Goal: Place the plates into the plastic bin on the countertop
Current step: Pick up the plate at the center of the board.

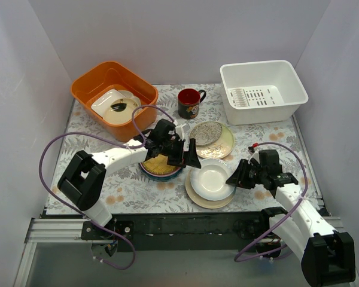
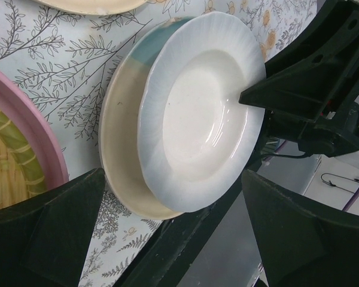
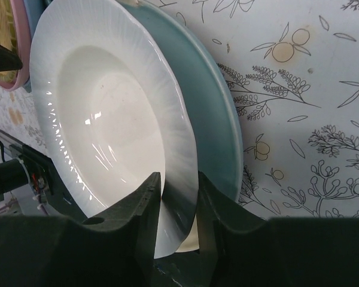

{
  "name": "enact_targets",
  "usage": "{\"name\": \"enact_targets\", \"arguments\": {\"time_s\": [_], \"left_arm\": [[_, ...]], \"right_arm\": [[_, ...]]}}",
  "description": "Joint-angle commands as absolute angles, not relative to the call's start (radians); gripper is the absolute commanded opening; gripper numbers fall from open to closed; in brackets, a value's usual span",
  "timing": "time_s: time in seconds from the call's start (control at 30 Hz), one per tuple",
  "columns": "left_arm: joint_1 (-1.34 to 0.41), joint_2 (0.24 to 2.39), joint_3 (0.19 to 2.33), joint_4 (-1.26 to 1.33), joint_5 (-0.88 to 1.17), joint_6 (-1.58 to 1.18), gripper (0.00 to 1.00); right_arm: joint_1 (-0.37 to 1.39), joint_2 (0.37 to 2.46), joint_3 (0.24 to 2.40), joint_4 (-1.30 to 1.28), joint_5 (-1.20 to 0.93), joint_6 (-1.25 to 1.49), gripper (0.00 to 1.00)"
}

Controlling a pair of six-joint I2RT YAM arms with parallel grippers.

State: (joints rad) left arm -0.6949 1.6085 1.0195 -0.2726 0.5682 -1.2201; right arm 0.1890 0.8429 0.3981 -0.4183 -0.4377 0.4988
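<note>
A white plate (image 1: 210, 178) (image 2: 197, 113) (image 3: 102, 119) lies on a cream and teal plate (image 1: 198, 200) (image 3: 209, 107) at the front of the countertop (image 1: 131, 188). My right gripper (image 1: 234, 179) (image 3: 178, 182) has one finger above and one below the white plate's right rim, and the rim fills the gap between them. My left gripper (image 1: 185, 155) (image 2: 172, 173) hangs wide open above the table, between the white plate and a yellow woven plate (image 1: 160, 164) with a pink plate (image 2: 42, 137) under it. The white plastic bin (image 1: 269, 110) stands at the back right with no plates in it.
A grey patterned plate (image 1: 206, 133) rests on a cream plate (image 1: 226, 143) behind the front stack. A dark mug (image 1: 190, 103) stands at the back middle. An orange tub (image 1: 87, 84) holding white dishes sits at the back left. White walls enclose the table.
</note>
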Motion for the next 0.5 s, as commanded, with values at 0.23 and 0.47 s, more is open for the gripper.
{"name": "enact_targets", "arguments": {"time_s": [0.23,0.47], "left_arm": [[-0.722,1.654,1.005,-0.256,0.592,-1.226,0.98],[-0.736,1.661,1.002,-0.255,0.569,-1.227,0.98]], "right_arm": [[0.183,0.796,0.284,-0.256,-0.532,0.598,0.34],[0.183,0.796,0.258,-0.219,-0.542,0.623,0.26]]}}
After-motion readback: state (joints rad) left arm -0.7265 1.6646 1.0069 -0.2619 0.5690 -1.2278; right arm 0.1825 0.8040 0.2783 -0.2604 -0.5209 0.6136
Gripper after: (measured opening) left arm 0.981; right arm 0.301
